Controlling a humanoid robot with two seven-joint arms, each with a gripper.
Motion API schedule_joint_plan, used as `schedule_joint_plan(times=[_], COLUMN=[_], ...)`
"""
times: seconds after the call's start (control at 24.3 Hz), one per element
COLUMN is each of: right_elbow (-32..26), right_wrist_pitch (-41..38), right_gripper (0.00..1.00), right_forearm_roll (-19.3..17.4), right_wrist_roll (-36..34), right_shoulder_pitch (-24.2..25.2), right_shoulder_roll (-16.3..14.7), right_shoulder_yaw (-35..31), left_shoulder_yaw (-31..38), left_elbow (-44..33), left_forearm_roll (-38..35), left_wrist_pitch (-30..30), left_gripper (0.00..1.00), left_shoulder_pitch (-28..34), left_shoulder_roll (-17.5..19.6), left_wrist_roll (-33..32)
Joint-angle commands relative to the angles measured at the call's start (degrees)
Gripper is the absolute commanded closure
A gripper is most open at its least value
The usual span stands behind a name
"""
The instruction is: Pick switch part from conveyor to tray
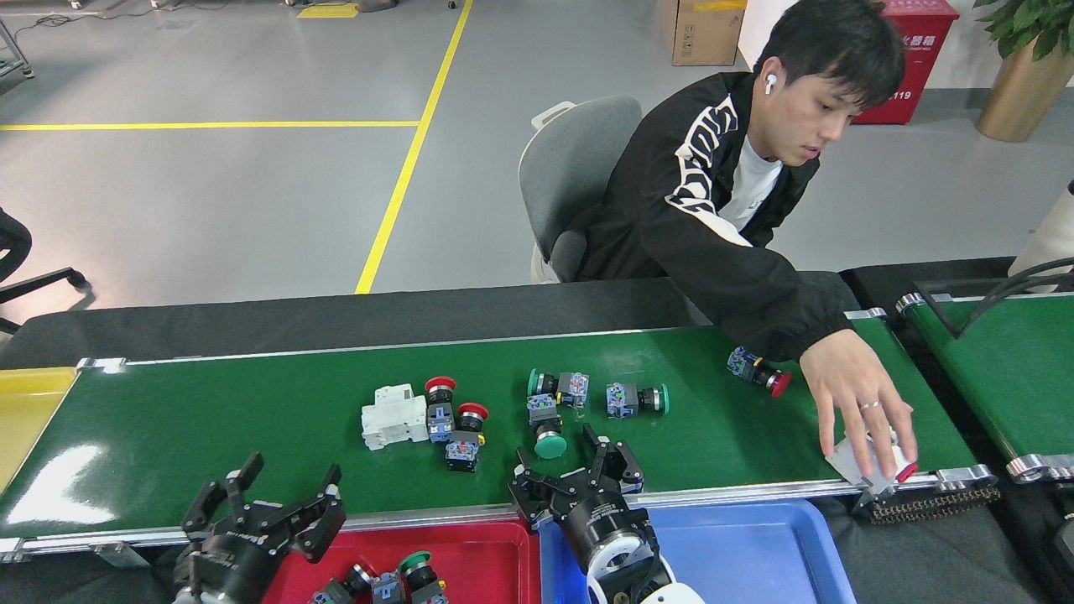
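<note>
Below, red tray (495, 554) holds switch parts (386, 580).

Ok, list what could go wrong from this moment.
1. The person's hand rests on the white breaker at the conveyor end; an arm sweeping that way could strike it.
2. The open right gripper sits just short of the green push-button switch, packed against one other; closing may catch or nudge its neighbour.

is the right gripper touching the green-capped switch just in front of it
Apart. The head view shows a strip of green belt between the open right gripper and the green-capped switch beyond it on the conveyor.
</note>
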Motion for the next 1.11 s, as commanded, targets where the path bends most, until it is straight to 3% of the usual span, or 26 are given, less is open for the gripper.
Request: schedule_joint_plan(times=[0.0, 0.41, 0.49, 0.62, 0.66, 0.7, 0.74, 0.78, 0.82, 1.07], right_elbow=[0.1, -2.3, -8.1, -21.4, -24.5, -27.0, -28.1, -28.8, -28.9, -28.9], right_wrist_pitch=[-3.0, -9.3, -14.3, -25.7, -29.0, -31.9, -33.1, -33.3, -33.1, -32.6], right_gripper=[0.97, 0.98, 0.98, 0.97, 0.89, 0.81, 0.72, 0.41, 0.02, 0.03], right_forearm_roll=[-0.2, -0.6, -1.0, -2.1, -3.1, -3.8, -3.8, -3.9, -4.0, -4.5], right_wrist_roll=[-1.5, -2.2, -2.2, -2.2, -2.2, -1.8, -1.7, -1.2, 0.2, 3.2], right_shoulder_pitch=[-1.0, -1.4, 1.3, 8.9, 11.3, 13.6, 14.9, 16.3, 17.5, 18.0], right_shoulder_roll=[0.4, 0.0, -1.1, -8.1, -10.2, -11.5, -11.9, -11.9, -11.3, -9.7], right_shoulder_yaw=[-0.3, -0.5, -0.5, -0.7, -0.7, -0.8, -0.7, -0.7, -0.8, -1.7], left_shoulder_yaw=[-1.6, -2.4, -2.3, -2.1, -2.4, -2.6, -2.8, -3.2, -3.4, 0.9], left_elbow=[1.6, 10.4, 12.8, 16.1, 16.5, 16.6, 16.8, 17.1, 17.2, 12.9], left_forearm_roll=[-0.1, -0.1, -0.2, -0.2, -0.2, -0.1, -0.1, -0.1, 0.4, 4.3], left_wrist_pitch=[2.5, 3.9, 4.5, 5.7, 6.0, 5.6, 5.4, 5.4, 5.0, -0.6], left_gripper=[0.0, 0.0, 0.0, 0.05, 0.2, 0.45, 0.61, 0.81, 0.86, 0.89], left_shoulder_pitch=[-2.1, -9.0, -11.1, -12.9, -13.0, -12.8, -12.8, -12.7, -12.6, -9.5], left_shoulder_roll=[0.3, 0.7, 1.0, 2.8, 3.5, 4.4, 5.2, 6.2, 7.0, 8.5], left_wrist_roll=[0.6, 1.7, 1.8, 1.9, 1.8, 1.8, 1.7, 1.5, 1.5, 1.4])
